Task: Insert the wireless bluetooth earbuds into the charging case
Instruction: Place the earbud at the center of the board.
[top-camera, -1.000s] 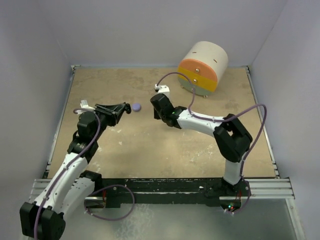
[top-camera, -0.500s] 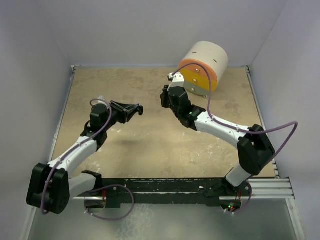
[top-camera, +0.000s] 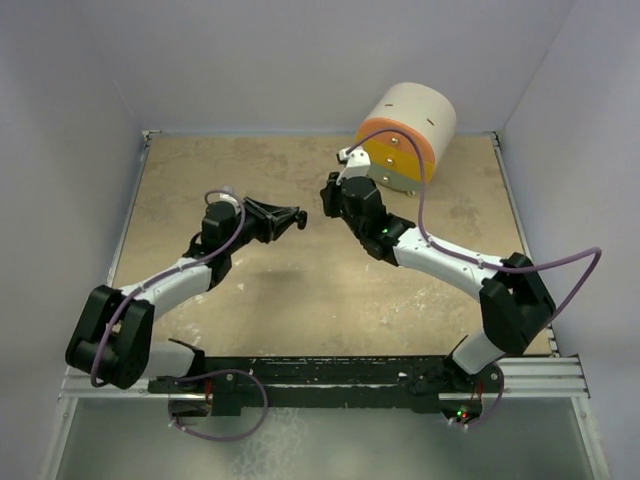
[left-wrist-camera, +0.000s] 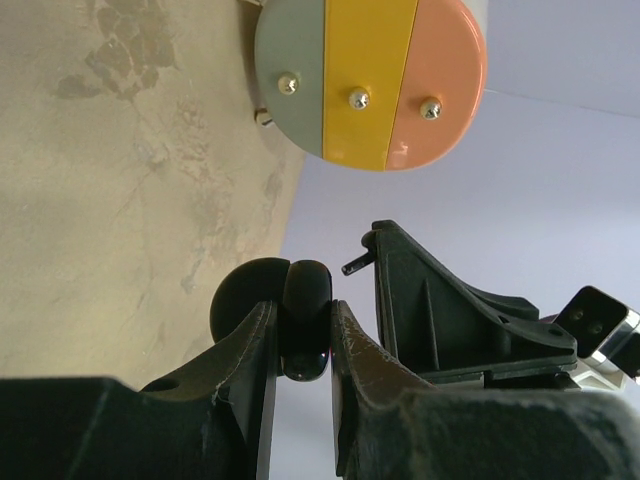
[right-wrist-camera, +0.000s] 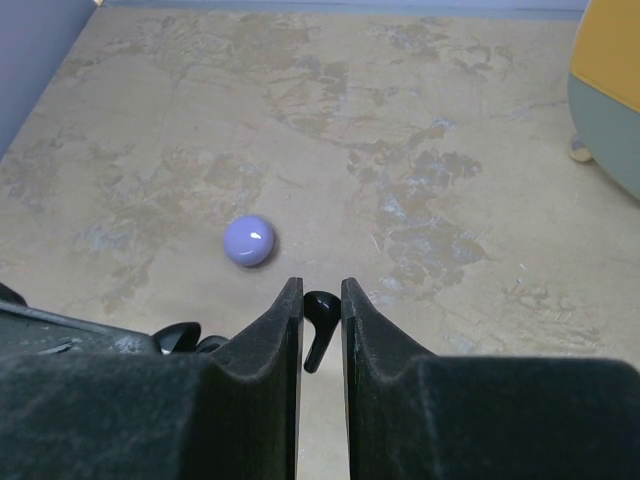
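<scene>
Between the fingers of the right gripper (right-wrist-camera: 320, 292) sits a small black comma-shaped earbud (right-wrist-camera: 318, 312). It is pinched at its head, with the stem hanging down in the narrow gap between the jaws. Facing it, the left gripper (left-wrist-camera: 303, 335) is clamped on a glossy black round charging case (left-wrist-camera: 300, 290). A second rounded lobe shows beside the near finger, so the case may be hinged open, but the left wrist view does not settle this. From above, both loads are carried clear of the tan mottled bench (top-camera: 300, 300), tip to tip and just apart, over its middle and towards the far edge. Below the right gripper a lavender round puck (right-wrist-camera: 249, 241) lies shut on the bench, untouched. Farther out, at the far right corner, a cream drum (top-camera: 405, 135) rests on its side, its flat face striped grey-green, yellow and orange. As a judgement, the task is at a middle stage. One black earbud and its case are in hand and lined up, but the earbud is not yet seated. No other earbuds can be seen, so any that remain, along with the lavender puck, are probably work left to do.
</scene>
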